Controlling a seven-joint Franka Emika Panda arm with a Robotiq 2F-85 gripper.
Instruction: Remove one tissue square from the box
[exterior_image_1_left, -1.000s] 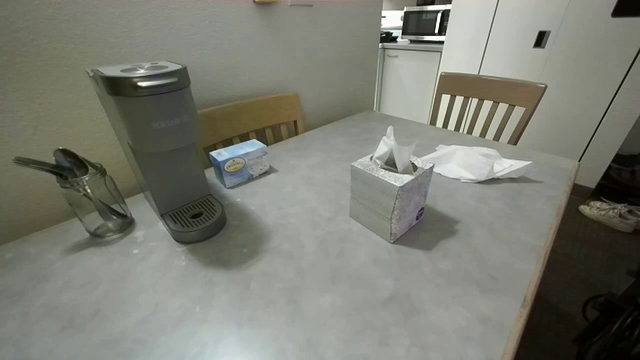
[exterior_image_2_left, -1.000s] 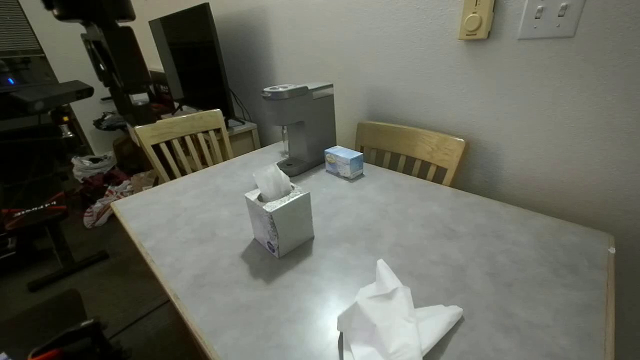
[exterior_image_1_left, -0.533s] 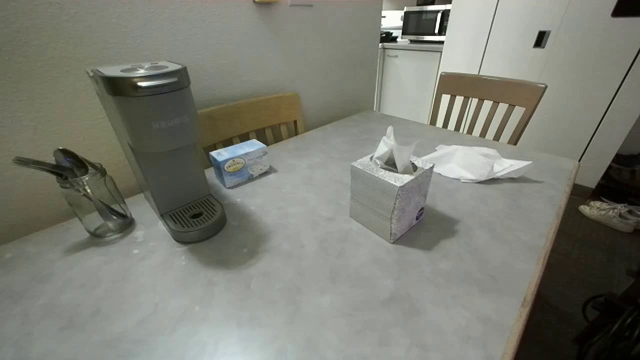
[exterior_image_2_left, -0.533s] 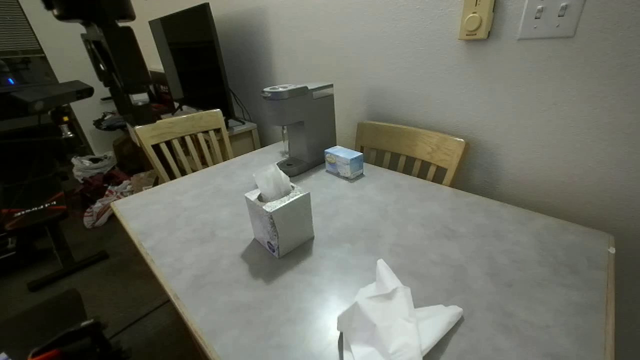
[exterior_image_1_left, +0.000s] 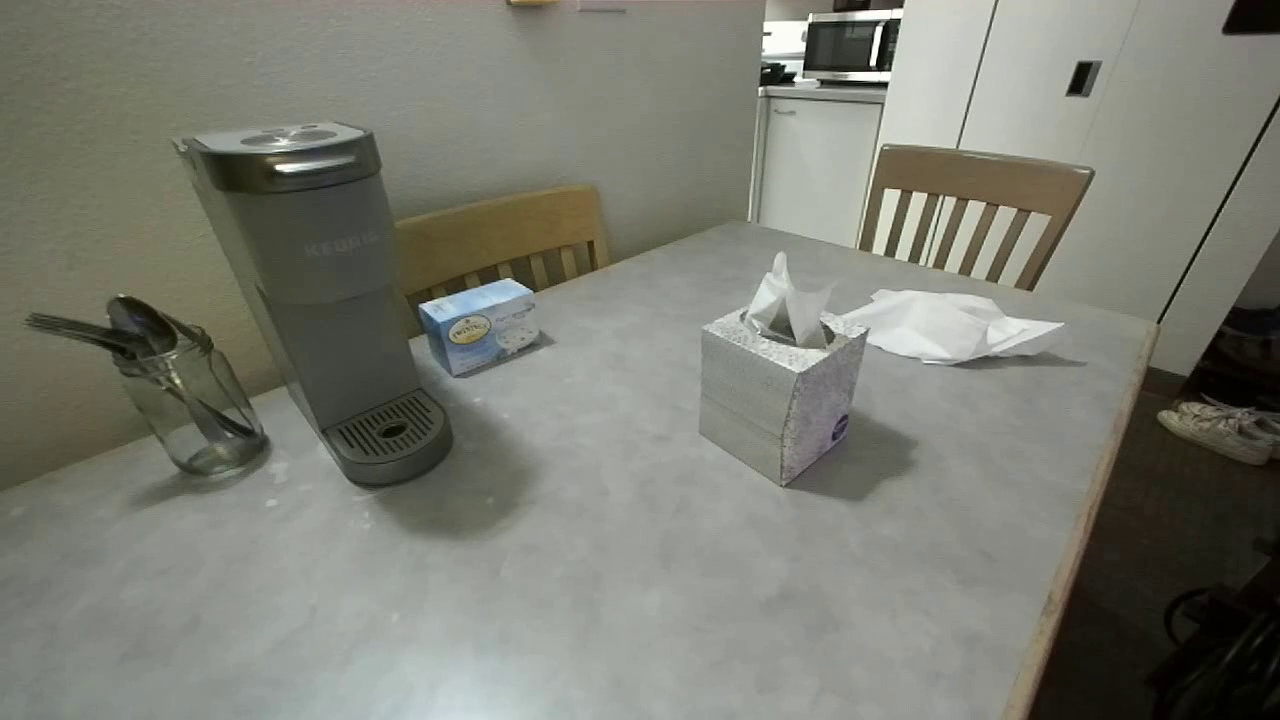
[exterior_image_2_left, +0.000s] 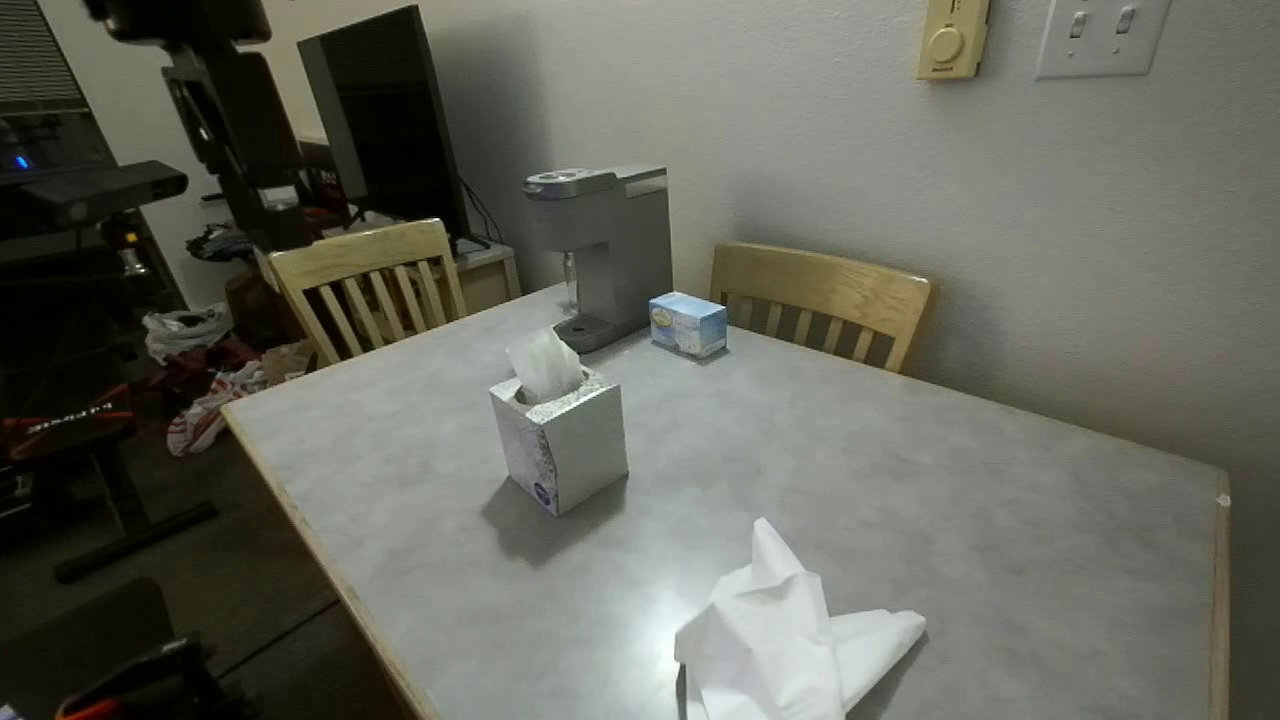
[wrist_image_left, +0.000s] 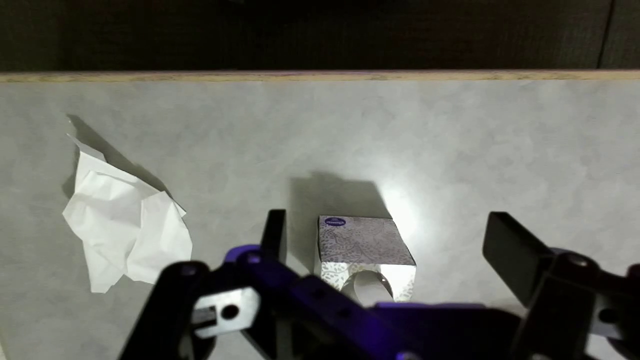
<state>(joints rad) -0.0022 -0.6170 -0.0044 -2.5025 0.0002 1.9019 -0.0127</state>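
- Target: the tissue tuft (exterior_image_2_left: 545, 368), standing up through the opening of the tissue box (exterior_image_1_left: 745, 405); box upright on the table (exterior_image_2_left: 900, 490).
- A loose tissue (exterior_image_2_left: 770, 640) lies crumpled on the table, apart from the box. One sheet may therefore already be out and the task complete; these views do not settle it. If so, leave the tuft alone, since only one is asked for.
- If a pull is due: bring the hand (wrist_image_left: 387, 237) over the opening, tuft centred between the fingers (wrist_image_left: 276, 235), then descend straight. Pinch below the thin peak, clear of the cardboard rim.
- Draw upward slowly. Judgement: the sheet is flimsy and may tear; the box looks light and may lift or tip with it.
- Hand pose: fingers spread wide, nothing held. In the wrist view the box shows in the gap, seemingly beyond the fingertips and untouched; the opening sits low in that view, partly hidden by the hand's body.
- The steep view of the box suggests the hand is above table height, looking down.
- Dark form (exterior_image_2_left: 245, 140) at upper left of an exterior view: probably arm or hand; too dark to be sure.
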